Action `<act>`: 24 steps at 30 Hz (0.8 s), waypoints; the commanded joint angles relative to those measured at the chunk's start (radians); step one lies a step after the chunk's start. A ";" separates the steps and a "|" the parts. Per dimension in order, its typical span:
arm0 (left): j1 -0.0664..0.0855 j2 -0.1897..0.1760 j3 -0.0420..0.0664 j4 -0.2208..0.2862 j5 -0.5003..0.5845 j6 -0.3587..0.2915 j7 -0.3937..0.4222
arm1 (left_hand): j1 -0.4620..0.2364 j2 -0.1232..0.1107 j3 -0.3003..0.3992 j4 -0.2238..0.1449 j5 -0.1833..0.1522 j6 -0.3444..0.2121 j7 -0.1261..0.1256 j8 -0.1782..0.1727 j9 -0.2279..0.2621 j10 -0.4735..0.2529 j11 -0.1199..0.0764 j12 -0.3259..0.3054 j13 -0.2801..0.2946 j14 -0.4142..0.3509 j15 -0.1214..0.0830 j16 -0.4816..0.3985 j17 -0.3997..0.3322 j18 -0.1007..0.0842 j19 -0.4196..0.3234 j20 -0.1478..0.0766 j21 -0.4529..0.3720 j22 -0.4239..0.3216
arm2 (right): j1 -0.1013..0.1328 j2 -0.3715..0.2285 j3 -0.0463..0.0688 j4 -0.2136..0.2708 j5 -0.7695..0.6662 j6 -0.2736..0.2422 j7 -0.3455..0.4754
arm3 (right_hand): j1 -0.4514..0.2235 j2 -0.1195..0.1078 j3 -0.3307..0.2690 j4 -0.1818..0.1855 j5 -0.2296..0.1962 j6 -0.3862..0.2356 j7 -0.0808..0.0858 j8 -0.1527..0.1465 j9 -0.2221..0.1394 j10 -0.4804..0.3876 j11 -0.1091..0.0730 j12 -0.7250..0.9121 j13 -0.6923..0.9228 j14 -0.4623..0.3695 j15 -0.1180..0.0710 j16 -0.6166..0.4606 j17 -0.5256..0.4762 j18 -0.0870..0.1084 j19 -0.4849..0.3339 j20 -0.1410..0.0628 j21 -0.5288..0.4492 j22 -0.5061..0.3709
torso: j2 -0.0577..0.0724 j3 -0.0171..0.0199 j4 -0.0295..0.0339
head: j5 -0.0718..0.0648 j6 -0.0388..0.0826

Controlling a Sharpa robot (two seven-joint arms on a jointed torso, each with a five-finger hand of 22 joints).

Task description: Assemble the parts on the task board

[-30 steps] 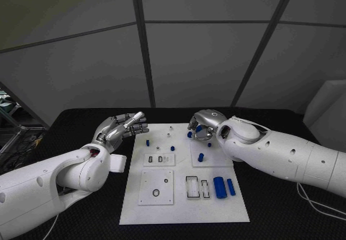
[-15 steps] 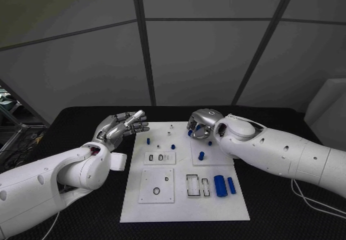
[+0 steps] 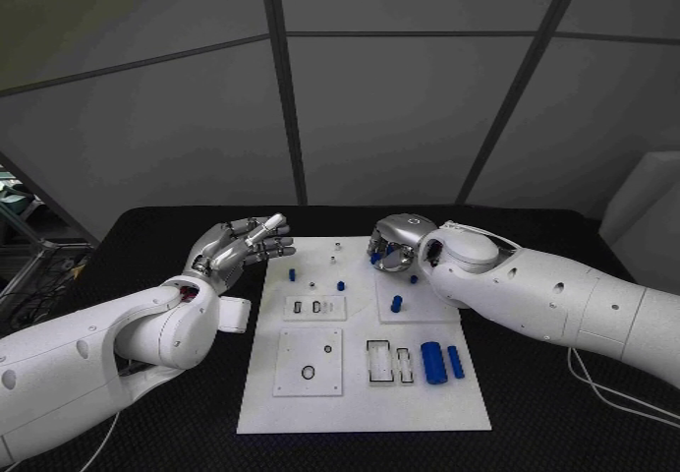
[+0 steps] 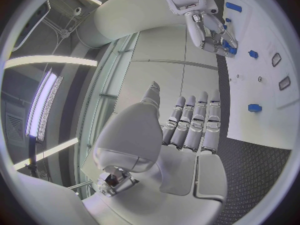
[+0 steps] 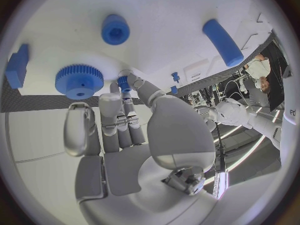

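R hand (image 3: 397,243) curled over task board (image 3: 363,413) far edge, L hand (image 3: 236,248) raised, fingers apart.

We see two bulky white arms, smooth and glossy, with small dark screw holes — each ends in a silver hand: the left hand (image 3: 236,249) and right hand (image 3: 400,242). A thin white cable trails the right arm.

A robotics test lab: a black table (image 3: 567,413) bearing a white task board (image 3: 362,413) stands inside an enclosure of grey wall panels (image 3: 382,118) with dark seams, while long strip lights (image 4: 44,105) glow overhead and cables (image 3: 602,388) trail at right.
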 commanded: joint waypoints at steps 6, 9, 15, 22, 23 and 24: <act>0.002 -0.001 0.001 0.002 -0.006 0.012 0.004 | 0.006 0.006 0.001 -0.006 0.003 0.009 0.048 0.001 -0.001 0.008 0.002 -0.003 0.001 0.006 0.002 -0.005 -0.001 -0.010 0.006 0.001 0.007 -0.002 | 0.002 -0.001 0.000 0.004 0.002 -0.025 -0.008 | 0.021 0.039 0.020 0.006 0.001 0.064 -0.019 0.022 0.015 0.061 -0.019 0.009 0.012 0.009 -0.026 0.051 0.052 -0.032 0.046 -0.013 0.036 0.066 | -0.001 0.0003 -0.0006 | 0.001 -0.001; 0.002 -0.001 0.001 0.001 -0.006 0.012 0.004 | 0.006 0.006 0.001 -0.006 0.003 0.009 0.048 0.001 -0.001 0.008 0.002 -0.003 0.001 0.006 0.002 -0.005 -0.001 -0.010 0.006 0.001 0.007 -0.002 | 0.002 -0.007 0.000 0.017 0.002 -0.084 -0.004 | 0.033 0.047 0.024 0.003 -0.001 0.081 -0.024 0.027 0.021 0.082 -0.026 0.010 0.018 0.012 -0.032 0.070 0.072 -0.037 0.063 -0.020 0.050 0.095 | -0.001 0.0001 -0.0007 | 0.001 0.000; 0.002 -0.003 0.002 0.000 -0.006 0.012 0.004 | 0.007 0.006 0.001 -0.007 0.003 0.009 0.048 0.001 -0.001 0.008 0.001 -0.003 0.001 0.006 0.002 -0.006 -0.001 -0.010 0.006 0.001 0.007 -0.002 | 0.002 -0.018 0.001 0.049 0.025 -0.167 0.006 | 0.032 0.037 0.049 0.004 -0.051 0.094 -0.028 0.024 0.029 0.099 -0.031 0.001 0.026 0.009 -0.037 0.089 0.086 -0.040 0.069 -0.028 0.056 0.108 | -0.001 -0.0006 -0.0006 | 0.002 0.003; 0.002 -0.003 0.002 -0.001 -0.006 0.012 0.004 | 0.007 0.006 0.001 -0.008 0.003 0.009 0.048 0.001 -0.001 0.008 0.001 -0.004 0.000 0.006 0.002 -0.006 -0.001 -0.010 0.006 0.001 0.007 -0.002 | 0.003 0.010 0.001 0.032 0.038 -0.203 0.005 | 0.025 0.028 0.055 0.009 -0.053 0.091 -0.027 0.018 0.030 0.095 -0.030 -0.003 0.027 0.008 -0.036 0.091 0.085 -0.040 0.068 -0.028 0.055 0.106 | 0.000 -0.0009 0.0008 | 0.003 0.007; 0.002 -0.003 0.002 -0.001 -0.006 0.012 0.004 | 0.007 0.006 0.001 -0.008 0.003 0.009 0.048 0.001 -0.001 0.008 0.001 -0.004 0.000 0.006 0.002 -0.006 -0.001 -0.010 0.006 0.001 0.007 -0.002 | 0.003 0.015 0.001 0.027 0.039 -0.205 0.005 | 0.025 0.027 0.056 0.009 -0.053 0.090 -0.027 0.018 0.030 0.094 -0.030 -0.003 0.027 0.007 -0.036 0.091 0.085 -0.040 0.068 -0.028 0.055 0.106 | 0.000 -0.0009 0.0008 | 0.003 0.007; 0.002 -0.003 0.002 -0.001 -0.006 0.012 0.004 | 0.008 0.006 0.001 -0.008 0.003 0.009 0.048 0.001 -0.001 0.008 0.001 -0.004 0.000 0.006 0.002 -0.006 -0.001 -0.010 0.006 0.001 0.007 -0.002 | 0.004 0.024 0.001 0.018 0.039 -0.206 0.006 | 0.024 0.026 0.058 0.010 -0.053 0.089 -0.027 0.017 0.030 0.092 -0.029 -0.004 0.027 0.007 -0.036 0.091 0.084 -0.039 0.067 -0.028 0.055 0.106 | 0.000 -0.0012 0.0012 | 0.003 0.007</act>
